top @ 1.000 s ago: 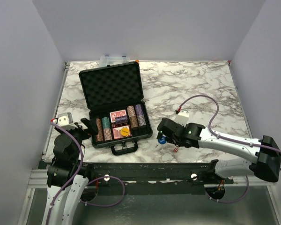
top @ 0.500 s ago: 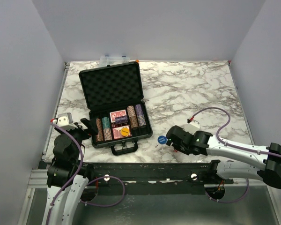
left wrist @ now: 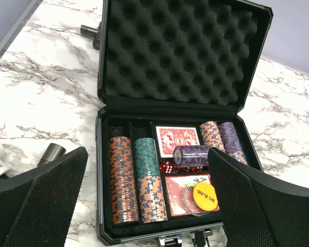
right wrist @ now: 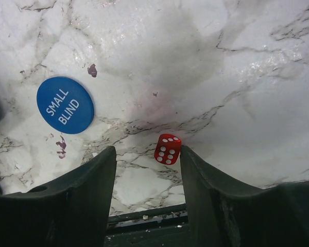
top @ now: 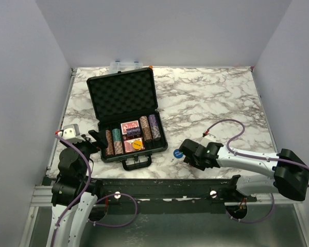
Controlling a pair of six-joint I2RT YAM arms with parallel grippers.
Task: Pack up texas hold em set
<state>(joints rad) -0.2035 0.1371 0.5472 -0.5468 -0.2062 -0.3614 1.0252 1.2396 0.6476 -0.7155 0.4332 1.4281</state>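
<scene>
Case: one black briefcase (top: 122, 95) lay open on the surface (top: 211, 92), lid raised at 12 o'clock and handle toward the near edge.
Chips: five groups of chips (left wrist: 123, 180) showed in the left wrist view. Four rows lay in the slots and one short purple roll lay across the middle.
Cards: two red-backed decks (left wrist: 177, 139) sat in the case, one at 12 o'clock of the other.
Buttons: there were two. A yellow one (left wrist: 205, 196) rested on the nearer deck, and a blue button (right wrist: 65, 105) lay flat on the surface, at 4 o'clock of the case in the top view.
Dice: one red die (right wrist: 168, 148) sat on the surface. More red dice (left wrist: 167, 167) lay inside the case, their number unclear.
Right gripper: the right gripper (right wrist: 147, 152) was low over the surface, partly spread and grasping nothing. The die lay between its fingers, just beside the 3 o'clock finger (right wrist: 206, 180), and the blue button lay at 10 o'clock of the die, outside the fingers.
Left gripper: the left gripper (left wrist: 148, 154) was spread wide and empty, facing the open case from its 7 o'clock corner.
Edges: the near edge of the surface ran just at 6 o'clock of the die.
Room: bare marble stretched from 12 to 3 o'clock of the right gripper, and a clear box (top: 124, 64) sat at the far edge behind the lid.
</scene>
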